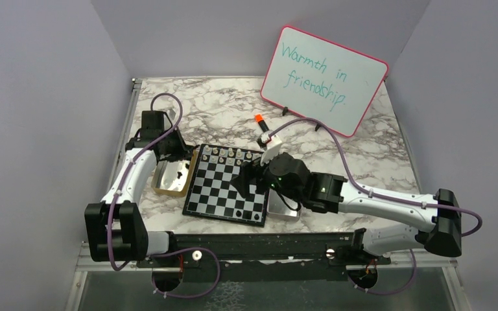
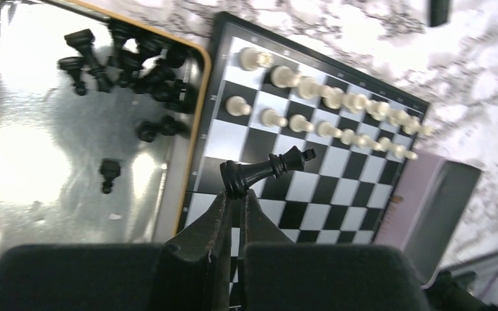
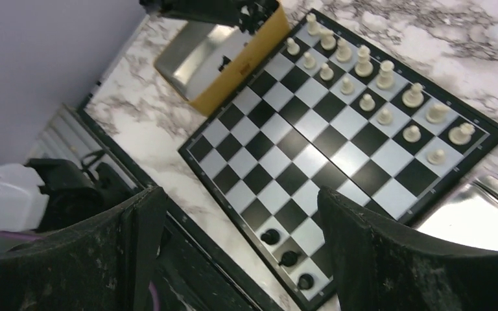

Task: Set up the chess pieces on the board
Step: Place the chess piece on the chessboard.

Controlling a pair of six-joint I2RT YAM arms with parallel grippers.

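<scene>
Standing on the board: we count the white pieces [image 3: 366, 102] in two rows of eight along the far edge of the board [image 1: 217, 188]. Three black pieces [image 3: 289, 258] line its near edge at the right corner, one to a square.
Held piece: a black piece [image 2: 266, 170] with a cross on top is tilted almost flat, with its head toward the white rows.
Left gripper: we see the left gripper [image 2: 237, 194] clenched on that piece's base, with its fingers nearly meeting. In the wrist view the piece hangs over the squares at the board's left edge. We cannot tell how high above them it is.
Right gripper: we see the right gripper [image 3: 240, 194] spread wide with nothing between its fingers [image 3: 389, 253]. It hangs over the right part of the board and touches no piece that we can make out.
Loose pieces: the loose black pieces [image 2: 136, 61] lie in the gold tray [image 2: 198, 78]. Most are heaped at one end and several are tipped over. One lies apart from the rest.
Gold tray: it sits just beside the board's left edge.
Silver tray: the silver tray [image 3: 480, 220] sits at the board's right edge. In the top view we find it largely hidden under the right arm.
Further out: an orange-capped marker [image 1: 259, 122] sits on the marble table [image 1: 376, 162] behind the board. A whiteboard [image 1: 324, 81] leans at the back wall, and we read "Warmth in friendship" on it.
</scene>
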